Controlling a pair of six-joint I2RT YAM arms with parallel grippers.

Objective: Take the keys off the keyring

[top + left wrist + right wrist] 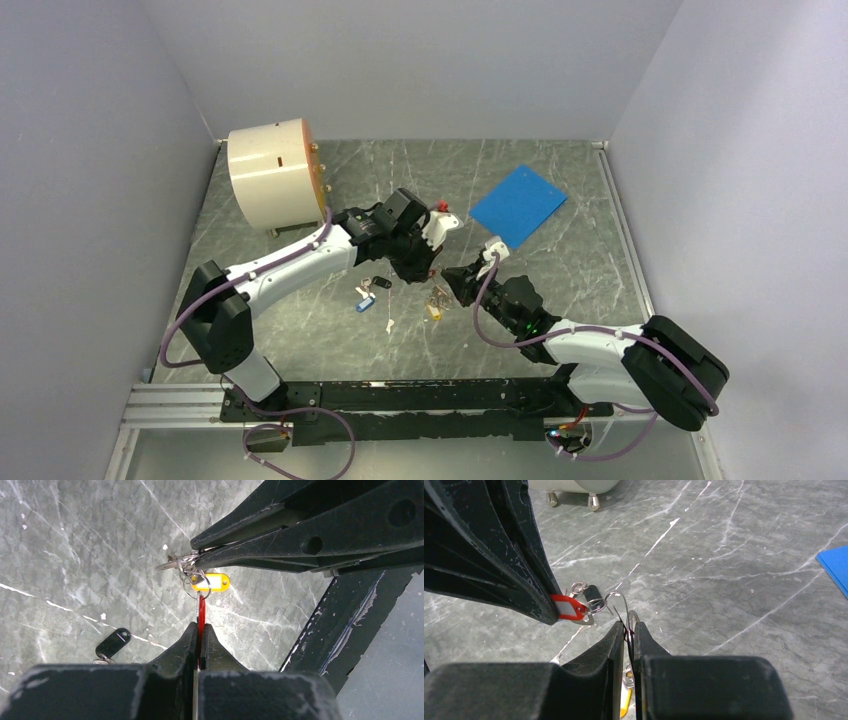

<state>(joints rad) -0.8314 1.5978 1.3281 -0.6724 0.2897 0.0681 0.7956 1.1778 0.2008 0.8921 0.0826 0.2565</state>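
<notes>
My left gripper (200,626) is shut on the red tag key (201,611), edge-on between its jaws. The tag also shows in the right wrist view (566,607), at the left fingers (531,592). My right gripper (628,626) is shut on the thin wire keyring (620,601). In the left wrist view its fingers (280,535) reach in from the upper right and pinch the ring's metal loops (186,569). The orange-yellow tag key (212,582) hangs from those loops. In the top view both grippers, left (427,271) and right (448,279), meet tip to tip above mid-table.
A black tag key (113,642) and a blue tag key (365,303) lie loose on the marble table (560,290) left of the grippers. A cream drum (270,175) stands at the back left. A blue sheet (518,204) lies at the back right.
</notes>
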